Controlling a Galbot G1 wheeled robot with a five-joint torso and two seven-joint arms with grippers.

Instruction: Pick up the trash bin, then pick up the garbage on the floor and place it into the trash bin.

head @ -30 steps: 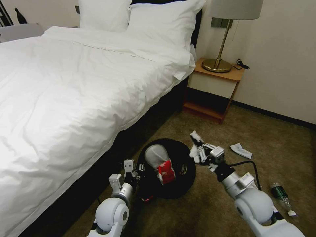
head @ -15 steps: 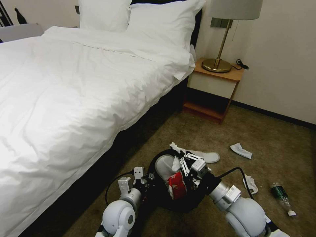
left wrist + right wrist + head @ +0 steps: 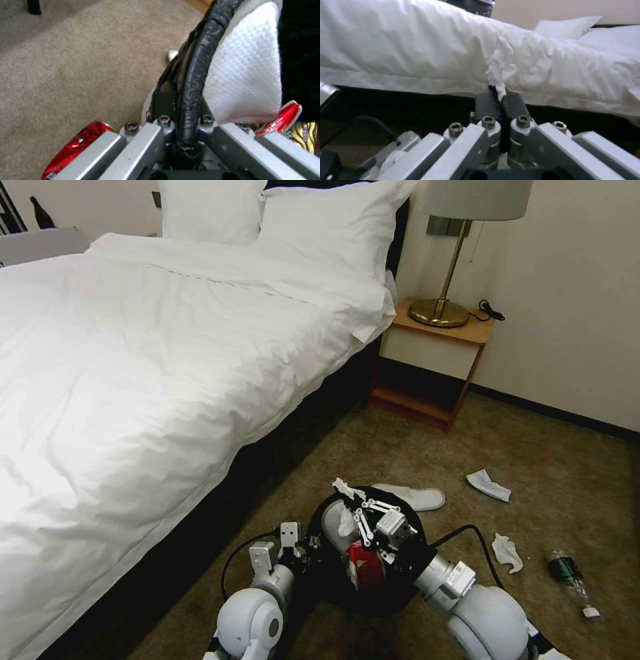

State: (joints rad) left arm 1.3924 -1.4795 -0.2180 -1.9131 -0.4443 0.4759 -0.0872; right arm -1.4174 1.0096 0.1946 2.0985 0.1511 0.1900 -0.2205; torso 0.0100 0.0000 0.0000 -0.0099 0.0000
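Two pincers busy: my left gripper (image 3: 288, 532) clamped on bin (image 3: 400, 593) rim, right gripper (image 3: 345, 492) pinching tissue (image 3: 500, 65) over bin w/ slipper inside; tissue's light, soft, grabbed at edge.

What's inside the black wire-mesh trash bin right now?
Inside the black wire-mesh trash bin: a white slipper and a red snack packet. The right gripper and its arm cover the rest.

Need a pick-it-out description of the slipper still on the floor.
Start at the wooden nightstand beside the bed and come down onto the carpet toward the robot. The slipper lies flat just beyond the black trash bin. It is long, smooth and oval, unlike the crumpled tissues to its right.
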